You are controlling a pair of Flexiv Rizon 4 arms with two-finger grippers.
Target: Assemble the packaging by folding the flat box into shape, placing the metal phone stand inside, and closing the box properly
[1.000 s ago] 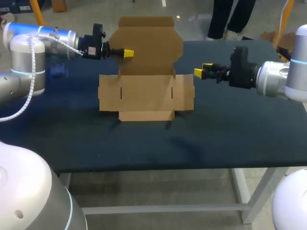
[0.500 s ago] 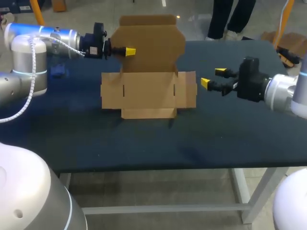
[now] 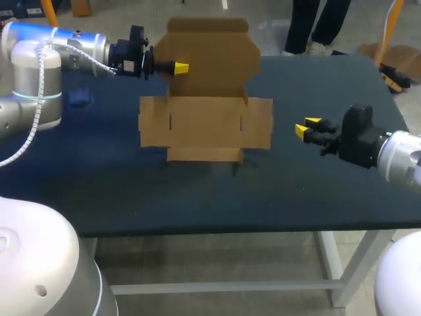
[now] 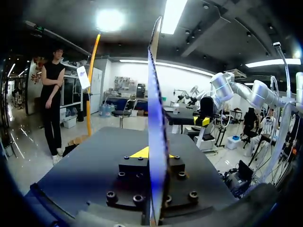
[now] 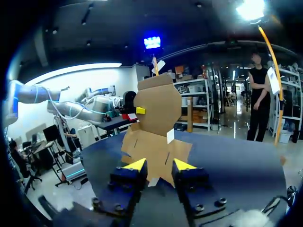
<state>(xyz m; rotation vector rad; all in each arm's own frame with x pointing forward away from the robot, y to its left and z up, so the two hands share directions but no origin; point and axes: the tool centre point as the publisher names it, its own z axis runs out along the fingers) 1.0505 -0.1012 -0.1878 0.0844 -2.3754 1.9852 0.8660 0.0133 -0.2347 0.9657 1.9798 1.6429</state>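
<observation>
Cardboard box [image 3: 205, 122] is opened out and not yet folded into shape at this point. Its lower panels and side flaps are spread out wide over the dark table [image 3: 99, 184], and the big lid panel sticks up at the far side of it. The left gripper [image 3: 181, 68] comes in at the lid's left edge and is pinching that panel. In the left wrist view the cardboard runs edge-on right between the two yellow tips, one on each side of it. The right gripper [image 3: 306, 127] is off to the box's right, well apart from it, above the table and pointing back toward the box. Its fingers are spread with a gap and nothing in between. Can't really tell if the box's lower panels lie fully flat on the table or are lifted a bit.
</observation>
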